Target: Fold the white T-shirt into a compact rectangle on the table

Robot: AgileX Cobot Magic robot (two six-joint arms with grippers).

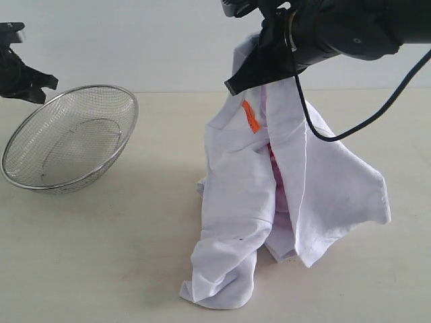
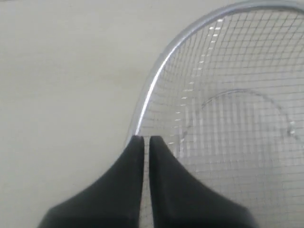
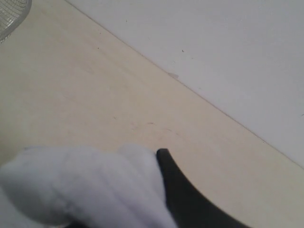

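Note:
The white T-shirt (image 1: 289, 188) hangs bunched from my right gripper (image 1: 250, 67), which is shut on its upper part high above the table (image 1: 135, 256). An orange neck tag (image 1: 251, 116) shows near the top, and the lower folds rest on the tabletop. In the right wrist view the white T-shirt (image 3: 90, 185) covers one finger; the other black finger (image 3: 178, 190) shows beside the cloth. My left gripper (image 1: 27, 81) hovers at the far left, shut and empty. In the left wrist view the left gripper (image 2: 146, 140) sits over the basket's rim.
A silver wire-mesh basket (image 1: 71, 138) lies tilted on the table at the left, empty; its mesh basket wall (image 2: 228, 118) fills the right part of the left wrist view. A black cable (image 1: 377, 108) loops down from the right arm. A white wall stands behind the table.

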